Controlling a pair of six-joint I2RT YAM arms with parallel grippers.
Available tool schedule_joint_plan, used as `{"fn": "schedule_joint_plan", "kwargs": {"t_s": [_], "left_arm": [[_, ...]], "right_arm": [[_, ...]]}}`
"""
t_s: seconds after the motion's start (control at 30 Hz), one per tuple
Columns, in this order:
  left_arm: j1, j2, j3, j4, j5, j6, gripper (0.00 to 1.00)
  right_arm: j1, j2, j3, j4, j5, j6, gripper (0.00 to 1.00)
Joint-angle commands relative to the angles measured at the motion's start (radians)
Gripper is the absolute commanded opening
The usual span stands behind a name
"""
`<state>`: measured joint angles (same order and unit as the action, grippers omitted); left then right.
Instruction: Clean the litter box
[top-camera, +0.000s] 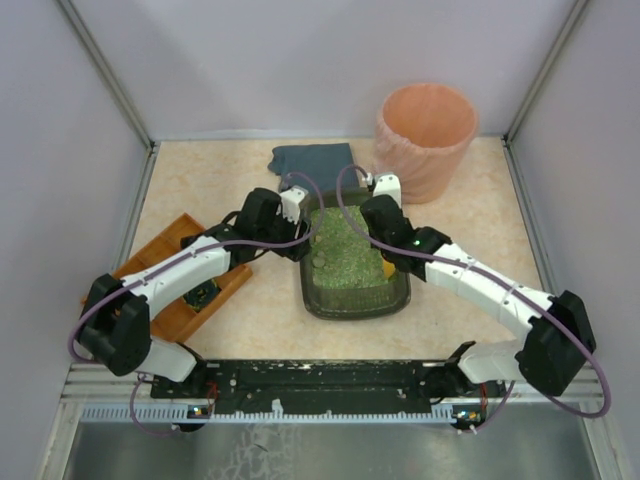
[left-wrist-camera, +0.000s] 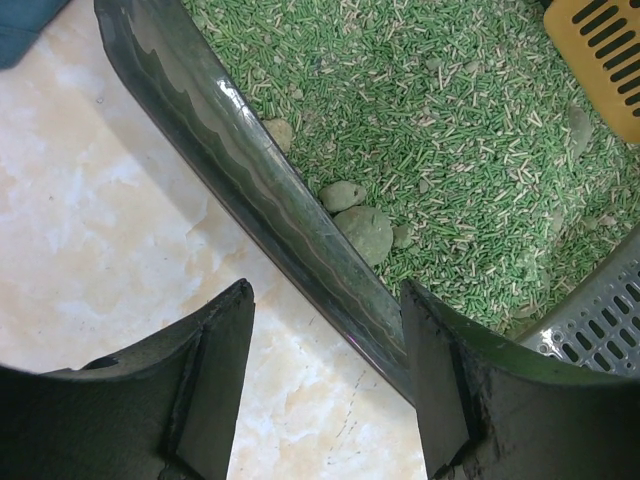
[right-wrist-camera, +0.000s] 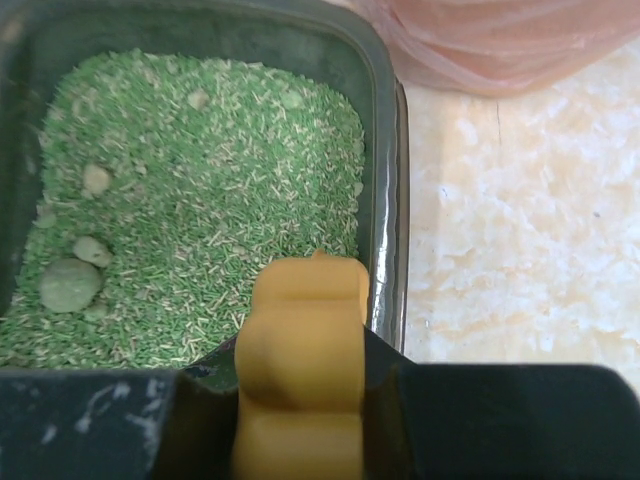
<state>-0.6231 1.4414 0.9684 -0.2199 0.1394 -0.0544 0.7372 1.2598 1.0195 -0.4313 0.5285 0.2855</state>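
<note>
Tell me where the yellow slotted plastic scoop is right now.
In the top view the yellow slotted plastic scoop sits inside the right side of the dark grey-green litter box, its handle held in the right gripper.

From where I stand there is one litter box (top-camera: 355, 310), one yellow scoop (right-wrist-camera: 300, 370), one peach bin (top-camera: 425, 140), one wooden tray (top-camera: 165, 240) and one dark cloth (top-camera: 313, 160). Two grippers: the left gripper (left-wrist-camera: 325, 300) and the right gripper (right-wrist-camera: 300, 350). Inside the box I count at least three greyish clumps (right-wrist-camera: 70, 283).
</note>
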Motion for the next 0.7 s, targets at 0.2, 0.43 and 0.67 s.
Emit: {"fn": "schedule_joint_plan", "kwargs": {"t_s": [0.2,0.43,0.67], "left_arm": [[-0.011,0.022,0.036,-0.007,0.014,0.018,0.66],[-0.011,0.024,0.038,-0.007,0.015,0.017,0.65],[-0.011,0.023,0.039,-0.009,0.015,0.018,0.65]], "right_arm": [[0.027,0.074,-0.025,0.121,0.031,0.217,0.00],[0.027,0.084,-0.068,0.255,-0.072,0.370,0.00],[0.025,0.056,-0.101,0.432,-0.125,0.454,0.00]]}}
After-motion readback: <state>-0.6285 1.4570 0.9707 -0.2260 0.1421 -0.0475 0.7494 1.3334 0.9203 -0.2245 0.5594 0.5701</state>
